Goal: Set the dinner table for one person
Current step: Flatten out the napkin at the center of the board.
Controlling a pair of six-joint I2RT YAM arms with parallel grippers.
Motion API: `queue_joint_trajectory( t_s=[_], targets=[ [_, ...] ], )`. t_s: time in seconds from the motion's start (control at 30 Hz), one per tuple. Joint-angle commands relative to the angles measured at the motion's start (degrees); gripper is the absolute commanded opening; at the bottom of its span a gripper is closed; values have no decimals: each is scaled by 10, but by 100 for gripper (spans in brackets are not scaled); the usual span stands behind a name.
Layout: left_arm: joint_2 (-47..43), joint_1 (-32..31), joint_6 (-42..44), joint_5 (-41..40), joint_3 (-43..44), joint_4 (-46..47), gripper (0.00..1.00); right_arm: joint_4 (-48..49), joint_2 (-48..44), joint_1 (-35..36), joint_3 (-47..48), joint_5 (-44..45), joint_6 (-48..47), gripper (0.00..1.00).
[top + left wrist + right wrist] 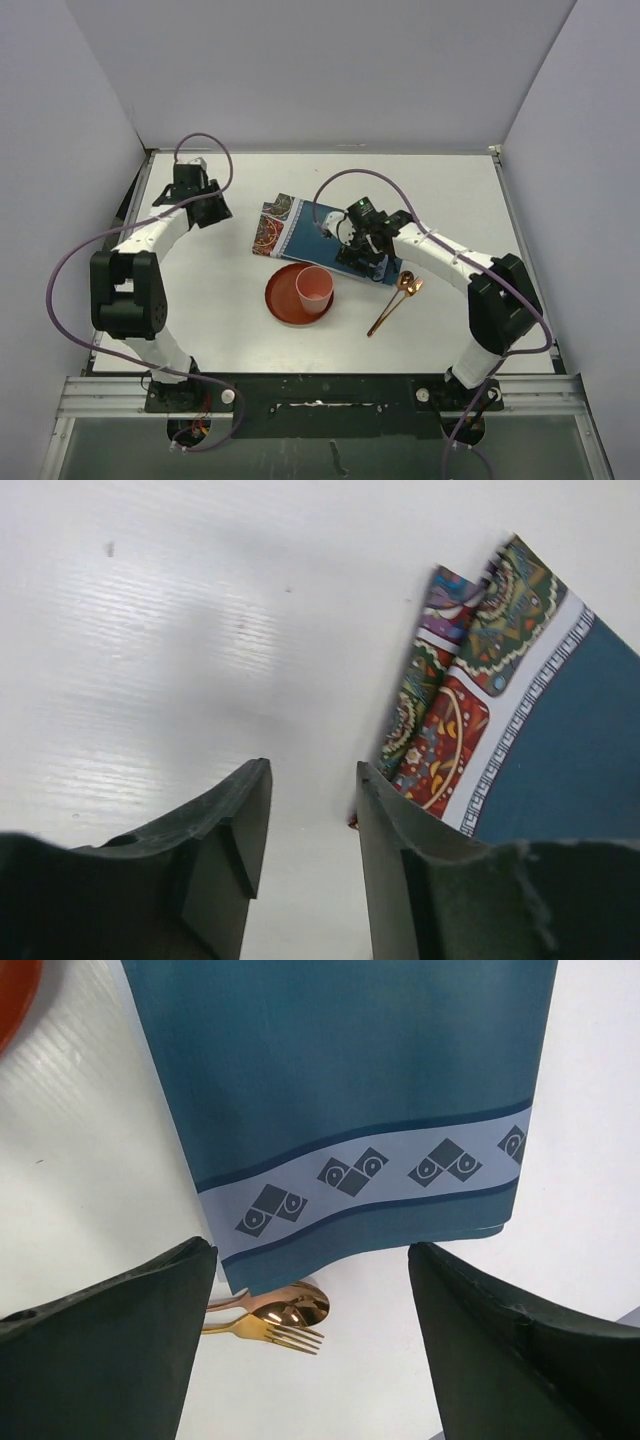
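Note:
The white dinner table (450, 200) carries a teal placemat (318, 232) lying askew near its middle. The colourful patterned left end (450, 720) looks doubled over. My left gripper (218, 211) sits just left of that end, low over the table, open and empty (310, 810). My right gripper (362, 252) hovers over the placemat's right end (350, 1080), wide open and empty (310, 1252). A red plate (285, 300) with a pink cup (314, 288) on it sits in front of the placemat. A gold fork (275, 1330) and spoon (295, 1305) lie together just past the mat's right end.
The fork and spoon (393, 303) lie diagonally to the right of the plate. The plate's rim (12, 1000) shows at the top left of the right wrist view. Grey walls enclose the table on three sides. Metal rails run along the near edge.

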Motion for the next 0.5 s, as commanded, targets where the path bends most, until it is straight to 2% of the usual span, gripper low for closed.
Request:
queue_joint_trajectory(
  t_s=[0.0, 0.27, 0.47],
  targets=[
    [35, 23, -50, 53, 1, 47, 40, 38, 9, -4, -5, -2, 20, 81],
    [80, 15, -112, 119, -5, 86, 40, 24, 28, 17, -12, -41, 22, 81],
    [106, 13, -120, 131, 2, 94, 40, 30, 43, 21, -38, -55, 22, 80]
  ],
)
